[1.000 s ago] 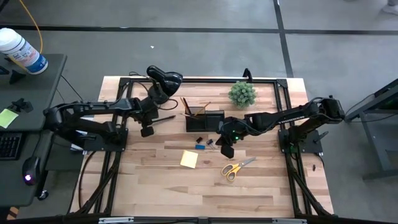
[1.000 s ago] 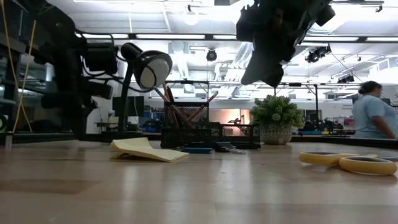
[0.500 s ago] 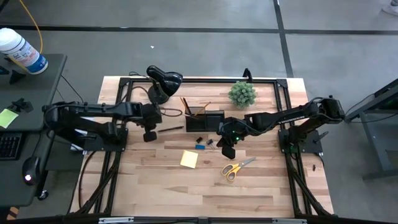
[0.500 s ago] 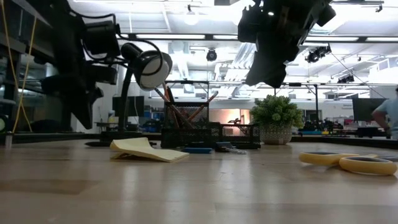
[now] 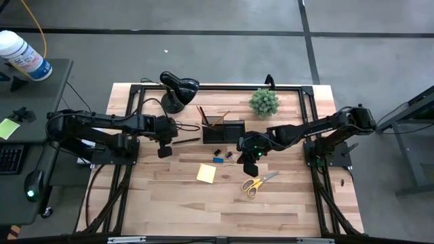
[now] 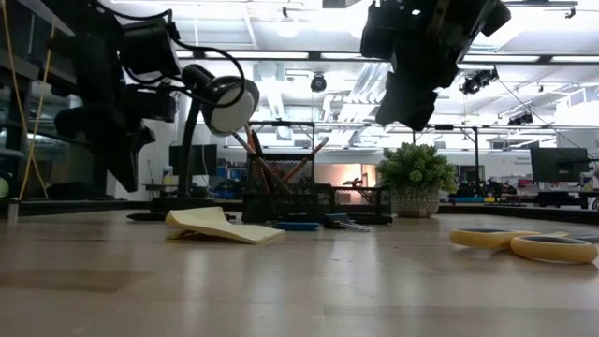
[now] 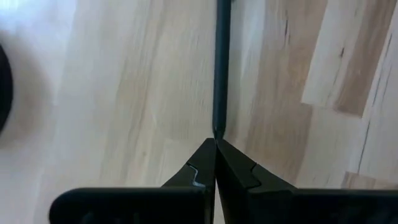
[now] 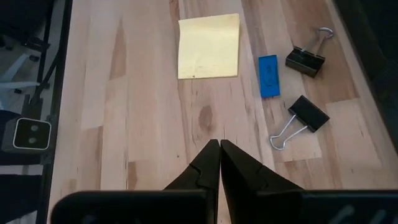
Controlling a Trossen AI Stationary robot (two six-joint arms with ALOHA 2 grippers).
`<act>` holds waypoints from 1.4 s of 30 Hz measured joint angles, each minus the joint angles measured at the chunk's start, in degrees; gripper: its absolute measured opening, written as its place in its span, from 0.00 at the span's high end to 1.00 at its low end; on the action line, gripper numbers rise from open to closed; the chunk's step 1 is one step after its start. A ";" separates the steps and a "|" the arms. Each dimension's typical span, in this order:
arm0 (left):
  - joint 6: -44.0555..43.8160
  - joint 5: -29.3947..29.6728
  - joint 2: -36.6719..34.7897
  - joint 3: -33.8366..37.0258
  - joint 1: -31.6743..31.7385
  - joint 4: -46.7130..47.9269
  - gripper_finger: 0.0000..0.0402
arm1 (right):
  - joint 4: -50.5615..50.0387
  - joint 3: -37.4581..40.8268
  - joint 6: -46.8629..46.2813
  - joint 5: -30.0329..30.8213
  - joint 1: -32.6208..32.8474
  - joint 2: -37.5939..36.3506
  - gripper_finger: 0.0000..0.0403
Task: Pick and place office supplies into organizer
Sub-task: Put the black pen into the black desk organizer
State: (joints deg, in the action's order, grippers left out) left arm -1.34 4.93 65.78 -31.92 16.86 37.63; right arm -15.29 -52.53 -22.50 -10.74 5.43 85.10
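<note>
My left gripper (image 5: 163, 152) (image 7: 216, 144) is shut and hangs above the table (image 6: 122, 183). Just beyond its tips a thin dark pen (image 7: 221, 62) (image 5: 187, 141) lies flat on the wood; I see no touch. My right gripper (image 5: 249, 168) (image 8: 219, 144) is shut too and hovers (image 6: 412, 122) near the organizer's front. Ahead of it lie the yellow sticky pad (image 8: 208, 45) (image 5: 206, 173), the blue block (image 8: 268, 76) and two black clips (image 8: 305, 60) (image 8: 309, 112). The yellow scissors (image 5: 259, 182) lie flat on the near side. The black organizer (image 5: 224, 129) holds pencils in its cup.
A black desk lamp (image 5: 178, 88) stands at the far left, and a small green plant (image 5: 264, 102) sits to the right of the organizer. The near half of the wooden table (image 5: 224, 210) is mostly bare wood. Black frame rails run along both sides.
My left gripper has moved from beside the lamp toward the table's near edge and has come higher. The dark pen now lies closer to the near edge than a second ago. A person in the room behind has walked out of the low view.
</note>
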 joint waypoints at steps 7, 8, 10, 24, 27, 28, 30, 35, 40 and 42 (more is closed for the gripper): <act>-0.02 -2.40 0.36 -0.05 -0.02 -10.43 1.00 | 0.00 0.00 0.00 0.04 -0.02 0.00 0.97; 0.02 -2.36 0.81 -0.07 -0.02 -11.72 1.00 | 0.02 0.00 0.00 0.04 -0.02 0.00 0.97; 1.13 -2.13 1.64 -0.07 -0.02 -13.23 1.00 | -0.02 0.00 0.00 0.04 -0.02 0.00 0.97; 1.39 -4.92 9.47 -0.07 -0.02 -24.39 0.57 | -0.37 0.00 0.44 0.07 -0.02 0.00 0.97; 0.85 -4.88 10.70 -0.07 -0.02 -25.48 0.49 | -0.37 0.00 0.44 0.07 -0.02 0.00 0.97; 0.85 -4.88 11.12 -0.07 -0.02 -25.92 0.47 | -0.35 0.00 0.45 0.07 -0.02 0.00 0.97; 0.83 -4.90 12.12 -0.07 -0.02 -27.55 0.44 | -0.36 0.00 0.44 0.09 -0.02 0.00 0.97; -0.88 -5.14 14.36 -0.07 -0.02 -29.73 0.45 | -0.35 0.00 0.46 0.09 -0.02 0.00 0.97; -1.96 -4.07 15.65 -0.10 -0.02 -32.14 0.51 | -0.35 0.00 0.46 0.09 -0.04 0.00 0.97; -1.94 -4.05 16.23 -0.52 -0.07 -31.71 0.52 | -0.35 0.00 0.46 0.09 -0.04 0.00 0.97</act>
State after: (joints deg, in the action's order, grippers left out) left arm -3.28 0.89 82.01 -32.44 16.80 5.93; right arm -15.64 -52.53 -22.04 -10.66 5.39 85.10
